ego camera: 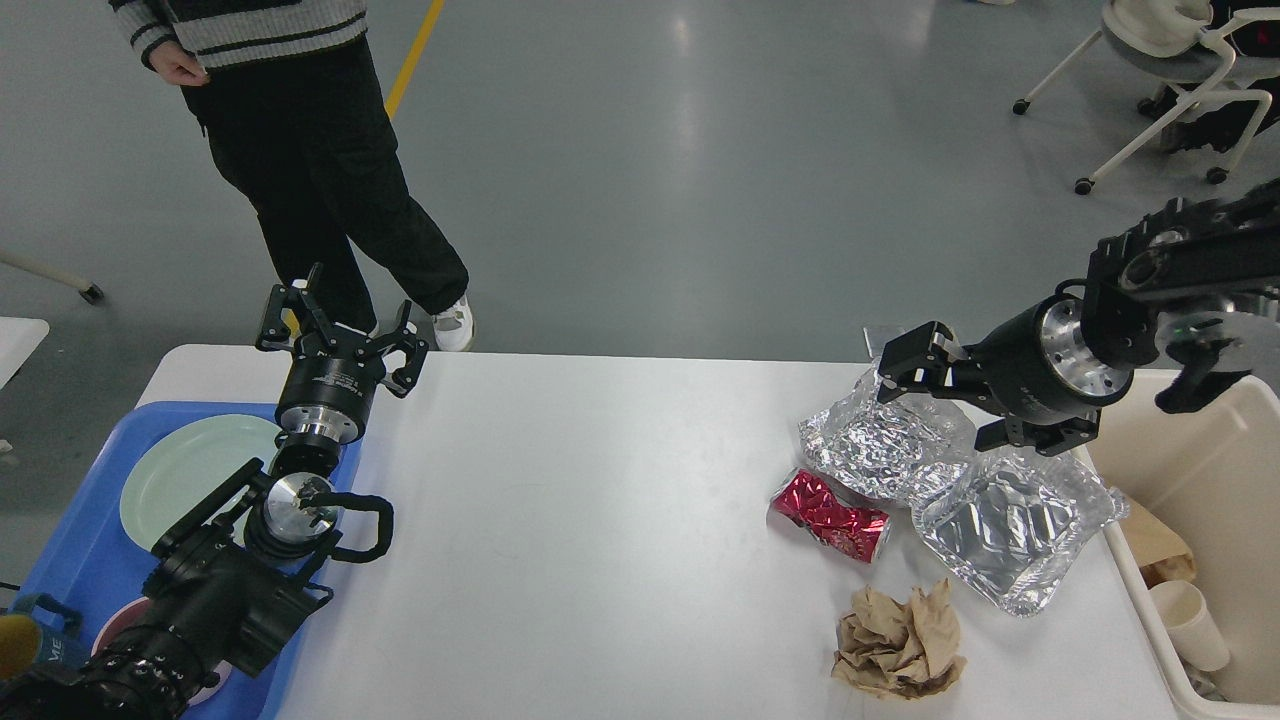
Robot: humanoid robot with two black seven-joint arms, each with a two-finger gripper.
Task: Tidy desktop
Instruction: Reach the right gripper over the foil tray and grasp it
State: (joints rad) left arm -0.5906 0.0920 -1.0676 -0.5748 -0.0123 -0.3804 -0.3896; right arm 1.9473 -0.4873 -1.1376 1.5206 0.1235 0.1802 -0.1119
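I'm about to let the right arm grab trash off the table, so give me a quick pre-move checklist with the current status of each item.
1. Right gripper open and empty: ok, fingers spread, nothing held.
2. Right gripper lined up over the crumpled foil sheet: ok, it is at the sheet's far edge.
3. Contact with the foil: cannot tell from this angle.
4. Beige bin has room: ok, a paper cup and brown paper lie at its near end.
5. Neighbours clear of the grasp: not ok, crushed red can and foil tray touch the sheet.
6. Left gripper out of the way: ok, open by the blue tray.
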